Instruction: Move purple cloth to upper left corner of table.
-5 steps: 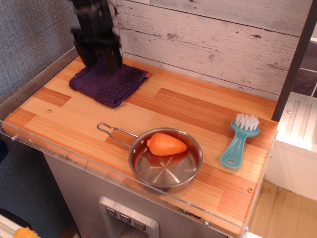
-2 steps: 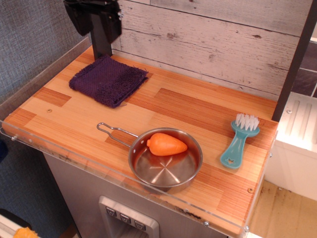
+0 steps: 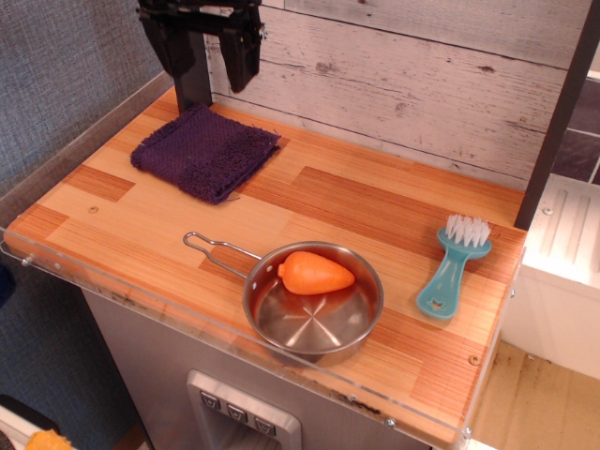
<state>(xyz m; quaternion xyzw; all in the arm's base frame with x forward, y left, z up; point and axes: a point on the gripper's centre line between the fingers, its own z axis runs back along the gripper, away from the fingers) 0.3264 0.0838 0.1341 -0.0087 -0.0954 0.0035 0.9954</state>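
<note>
At the far left corner of the table (image 3: 141, 211), a butcher-block top of pale and orange-brown wood strips bordered by a clear acrylic rim, lies the purple cloth (image 3: 204, 150): dark, fuzzy terry, roughly square, flat on the wood with slightly ragged, rumpled edges, its far side close to the whitewashed plank wall (image 3: 403, 75). Directly above its far-left part hangs the black gripper (image 3: 214, 56), raised clear of the fabric, its two fingers spread apart with nothing between them; a dark upright post stands at the table's edge just behind the cloth. A second ago the gripper was low over the cloth, and shortly after it had lifted but looked bunched together; now it is high and its fingers are plainly parted, while the cloth has kept its place. Toward the front centre sits a shiny steel pan (image 3: 314, 305) with a wire loop handle pointing left, holding a smooth orange toy carrot (image 3: 315, 273). Near the right edge lies a teal plastic brush (image 3: 452, 266) with white bristles, well apart from the pan.
</note>
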